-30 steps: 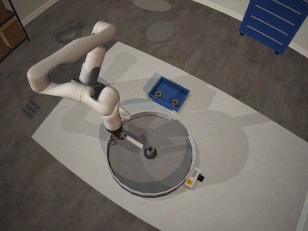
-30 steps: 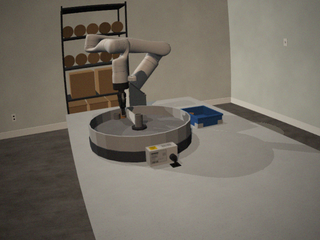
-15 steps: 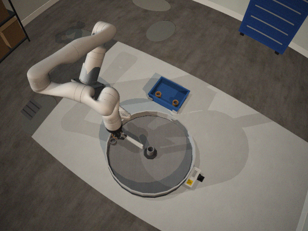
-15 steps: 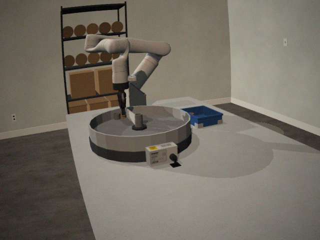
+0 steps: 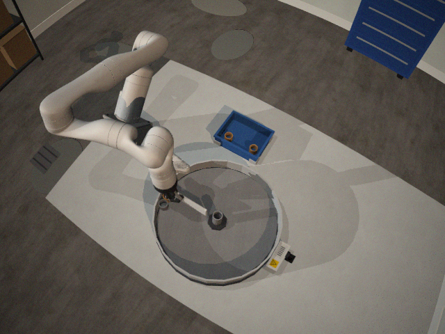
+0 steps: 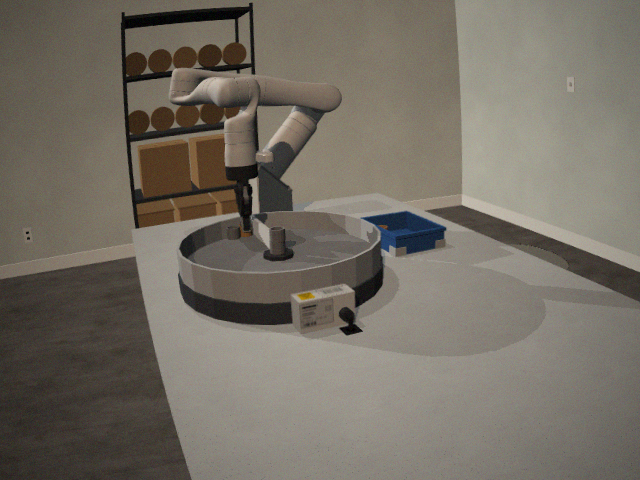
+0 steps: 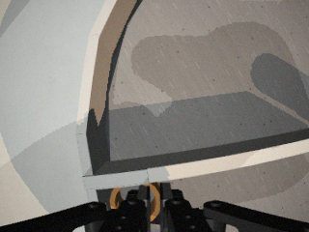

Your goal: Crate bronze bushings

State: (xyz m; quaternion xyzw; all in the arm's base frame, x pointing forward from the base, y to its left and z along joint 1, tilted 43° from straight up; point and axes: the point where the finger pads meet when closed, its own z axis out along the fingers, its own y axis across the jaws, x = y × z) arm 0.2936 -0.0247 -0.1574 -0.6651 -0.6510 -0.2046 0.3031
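Observation:
My gripper is down on the turning table near its left rim, shut on the wall of a bronze bushing. The bushing stands at the end of a pale divider bar. A steel bushing stands right beside my fingers, closer to the rim. Two bronze bushings lie in the blue crate beyond the turning table.
A grey hub post stands at the turning table's centre. A white control box sits at its rim. A shelf rack with boxes stands behind the arm. A blue cabinet stands far right.

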